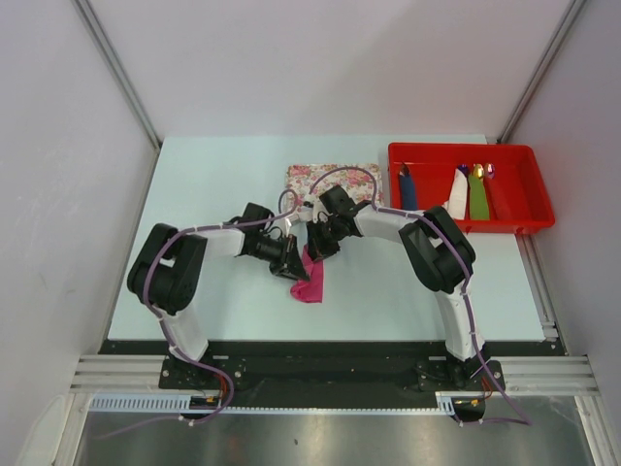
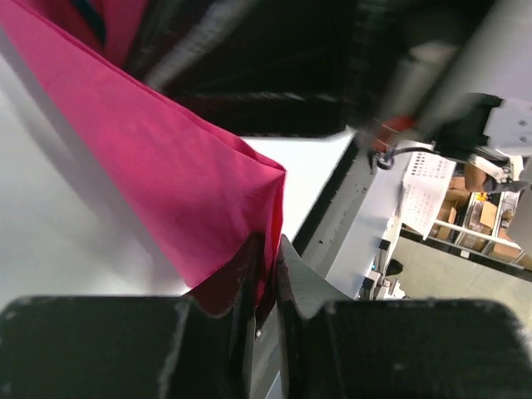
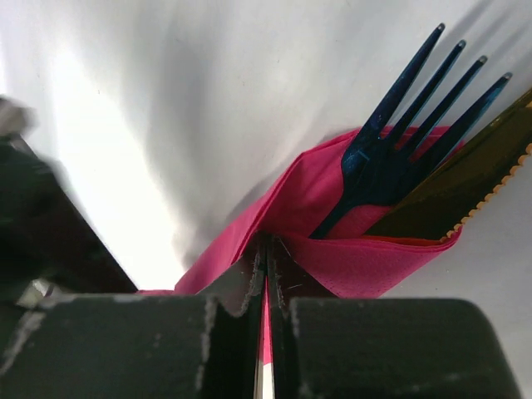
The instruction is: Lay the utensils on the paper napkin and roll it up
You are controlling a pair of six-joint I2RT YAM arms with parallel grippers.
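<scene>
Both pairs of jaws are clenched on pink paper. The left gripper [image 2: 268,274] pinches a folded corner of the paper napkin [image 2: 166,183]. The right gripper [image 3: 266,270] nips a crease of the same sheet.

The pale desk [image 1: 213,194] carries everything. A red bin [image 1: 514,170] holding rolled bundles [image 1: 468,194] sits at its far right corner. A floral tray [image 1: 325,178] lies by the middle of the far edge.

The napkin rests near the desk's centre, just on the near side of the tray, already folded over the utensils. Its long axis appears to run from the right gripper toward the near edge. In the right wrist view the dark blue fork [image 3: 386,154] and the gold knife [image 3: 470,179] lie side by side. Their tips poke out of the fold just beyond the right jaws.

The right gripper is at the bundle's far end, the left clearly nearer the near edge. Rolling it probably means turning the paper across the cutlery's length.
</scene>
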